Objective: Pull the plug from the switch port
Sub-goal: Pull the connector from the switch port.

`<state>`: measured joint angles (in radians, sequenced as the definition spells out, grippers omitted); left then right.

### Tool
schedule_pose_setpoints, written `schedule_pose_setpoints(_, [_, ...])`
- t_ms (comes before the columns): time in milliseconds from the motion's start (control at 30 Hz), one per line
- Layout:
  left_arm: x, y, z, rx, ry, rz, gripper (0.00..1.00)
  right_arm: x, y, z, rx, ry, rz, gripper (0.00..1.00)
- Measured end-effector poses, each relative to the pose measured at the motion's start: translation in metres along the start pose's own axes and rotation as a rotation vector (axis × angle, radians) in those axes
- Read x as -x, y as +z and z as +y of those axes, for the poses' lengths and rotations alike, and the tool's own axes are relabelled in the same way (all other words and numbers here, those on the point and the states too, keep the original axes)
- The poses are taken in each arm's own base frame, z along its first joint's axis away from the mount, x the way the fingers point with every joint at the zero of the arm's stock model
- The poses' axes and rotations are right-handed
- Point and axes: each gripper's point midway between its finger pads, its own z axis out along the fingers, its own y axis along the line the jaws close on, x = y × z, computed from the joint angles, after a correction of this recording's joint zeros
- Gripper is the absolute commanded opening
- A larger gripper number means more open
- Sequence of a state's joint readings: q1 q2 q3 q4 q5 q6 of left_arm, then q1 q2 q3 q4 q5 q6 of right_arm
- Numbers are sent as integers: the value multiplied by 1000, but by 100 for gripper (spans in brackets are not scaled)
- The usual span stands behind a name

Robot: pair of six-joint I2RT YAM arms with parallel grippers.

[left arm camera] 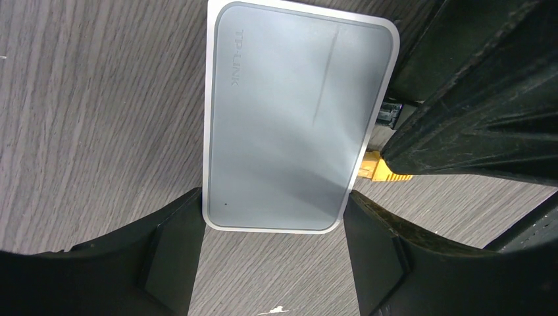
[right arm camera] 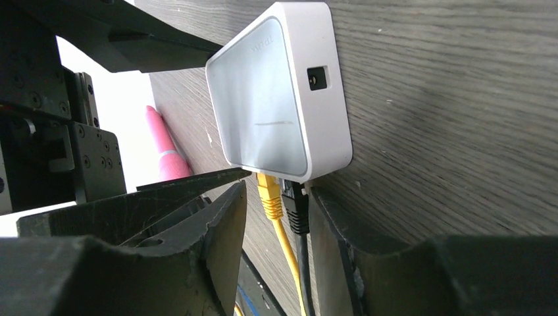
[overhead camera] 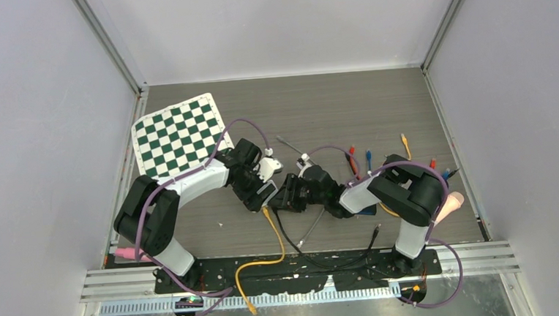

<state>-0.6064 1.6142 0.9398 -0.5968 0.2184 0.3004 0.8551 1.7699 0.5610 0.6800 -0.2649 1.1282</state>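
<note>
The left gripper (left arm camera: 273,253) clamps the switch (left arm camera: 289,118) at the middle of the table (overhead camera: 317,104). The right gripper (right arm camera: 278,210), half open, straddles the yellow plug (right arm camera: 268,195) and black plug (right arm camera: 295,209), gripping neither. Both sit plugged in; pulling is not yet done.

I am stretching both arms inward and low, so that my wrists are nearly meeting. My left gripper (overhead camera: 262,193) is clamping with its fingers (left arm camera: 172,260) drawn in, while my right gripper (overhead camera: 286,194) is holding its fingers (right arm camera: 227,217) parted.
</note>
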Motion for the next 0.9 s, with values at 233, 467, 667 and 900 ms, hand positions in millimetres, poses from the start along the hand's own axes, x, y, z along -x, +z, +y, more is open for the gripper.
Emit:
schedule_pose_setpoints(233, [2,0,-4,-35,18,-15,63,-2,-5,-9,20,41,-18,35])
schedule_pose_setpoints(467, [3,0,-9,-70,15,-28,62,-2,-8,-10,36,48,-25,35])
schedule_pose_setpoints(667, [3,0,-9,-71,15,-28,62,-4,-5,-9,65,71,-11,28])
schedule_pose_setpoints(900, [3,0,-9,-71,17,-23,63,-7,-5,-9,80,94,8,11])
